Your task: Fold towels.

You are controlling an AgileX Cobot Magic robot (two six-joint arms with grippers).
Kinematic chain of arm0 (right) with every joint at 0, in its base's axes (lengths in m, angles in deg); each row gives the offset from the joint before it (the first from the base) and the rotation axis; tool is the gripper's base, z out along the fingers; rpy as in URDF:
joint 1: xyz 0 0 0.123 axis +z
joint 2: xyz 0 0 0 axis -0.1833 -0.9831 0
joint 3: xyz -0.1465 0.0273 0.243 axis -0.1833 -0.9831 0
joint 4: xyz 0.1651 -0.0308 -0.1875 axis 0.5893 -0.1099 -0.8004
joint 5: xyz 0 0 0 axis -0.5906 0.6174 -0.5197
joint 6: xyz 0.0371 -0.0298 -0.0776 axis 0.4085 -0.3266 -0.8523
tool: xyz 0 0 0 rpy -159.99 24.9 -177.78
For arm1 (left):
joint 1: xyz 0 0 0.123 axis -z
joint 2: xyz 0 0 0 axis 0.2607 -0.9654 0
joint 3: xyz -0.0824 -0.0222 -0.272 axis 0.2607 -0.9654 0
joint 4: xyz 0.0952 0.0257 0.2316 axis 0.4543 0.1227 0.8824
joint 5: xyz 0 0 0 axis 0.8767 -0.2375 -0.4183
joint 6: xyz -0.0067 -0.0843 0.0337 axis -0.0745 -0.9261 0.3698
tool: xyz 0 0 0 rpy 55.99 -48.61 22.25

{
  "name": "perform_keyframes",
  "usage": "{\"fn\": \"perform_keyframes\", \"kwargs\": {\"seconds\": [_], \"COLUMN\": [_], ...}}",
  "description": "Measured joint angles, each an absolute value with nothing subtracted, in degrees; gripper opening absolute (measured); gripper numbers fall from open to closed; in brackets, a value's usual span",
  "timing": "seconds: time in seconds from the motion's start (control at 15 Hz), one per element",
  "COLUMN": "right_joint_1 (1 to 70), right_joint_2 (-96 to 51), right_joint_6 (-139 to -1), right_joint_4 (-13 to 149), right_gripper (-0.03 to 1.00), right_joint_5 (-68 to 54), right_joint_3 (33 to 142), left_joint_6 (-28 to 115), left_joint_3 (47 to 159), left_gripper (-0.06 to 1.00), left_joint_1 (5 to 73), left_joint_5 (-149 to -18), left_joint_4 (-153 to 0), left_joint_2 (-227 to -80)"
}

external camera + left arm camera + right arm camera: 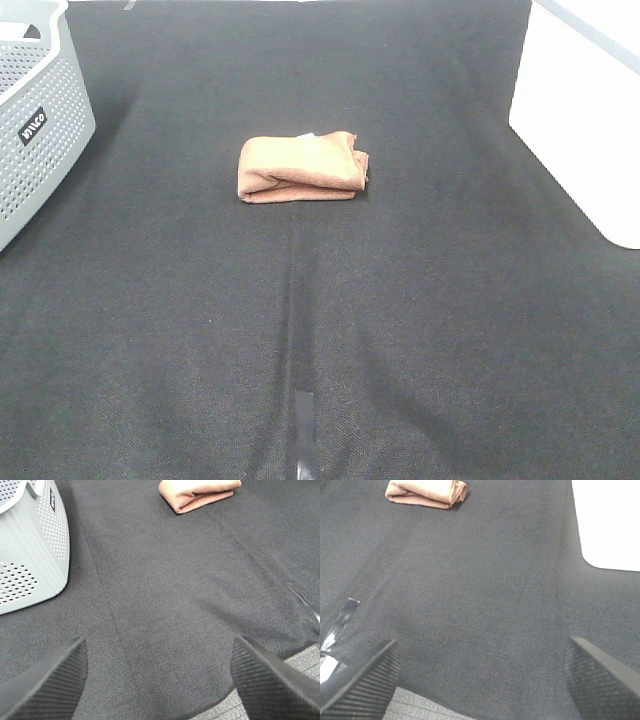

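Note:
The reddish-brown towel lies folded into a small bundle on the black cloth, a little behind the middle of the table, with a bit of white tag at its far edge. It also shows in the left wrist view and in the right wrist view. My left gripper is open and empty, far in front of the towel near the table's front edge. My right gripper is open and empty too, equally far from it. Neither arm shows in the high view.
A grey perforated basket stands at the back left, also in the left wrist view. A white box stands at the right edge. A strip of shiny tape lies on the cloth at the front middle.

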State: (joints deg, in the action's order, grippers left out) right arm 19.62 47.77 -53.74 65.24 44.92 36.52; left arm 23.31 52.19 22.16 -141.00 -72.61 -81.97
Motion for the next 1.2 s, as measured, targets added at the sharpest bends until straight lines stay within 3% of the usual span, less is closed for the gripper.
{"fn": "perform_keyframes", "kwargs": {"seconds": [0.4,0.53,0.67,0.87,1.2], "right_joint_1": [19.62,19.62,16.98,10.28,9.53], "right_joint_2": [47.77,47.77,48.46,50.00,51.04], "right_joint_6": [-53.68,-53.68,-53.68,-53.68,-53.68], "right_joint_4": [65.19,65.19,65.30,65.36,65.65], "right_gripper": [0.83,0.83,0.83,0.83,0.83], "right_joint_5": [44.92,44.92,44.92,44.81,44.69], "right_joint_3": [36.52,36.52,36.52,36.52,36.52], "left_joint_6": [23.31,23.31,23.31,23.37,23.37], "left_joint_3": [52.19,52.19,52.13,52.13,52.13], "left_gripper": [0.75,0.75,0.75,0.75,0.75], "left_joint_1": [22.04,18.89,14.14,12.76,12.76], "left_joint_5": [-140.77,-140.71,-140.49,-140.37,-140.37], "left_joint_4": [-72.66,-72.84,-72.84,-72.84,-72.84], "left_joint_2": [-81.97,-81.97,-80.76,-80.13,-80.13]}}
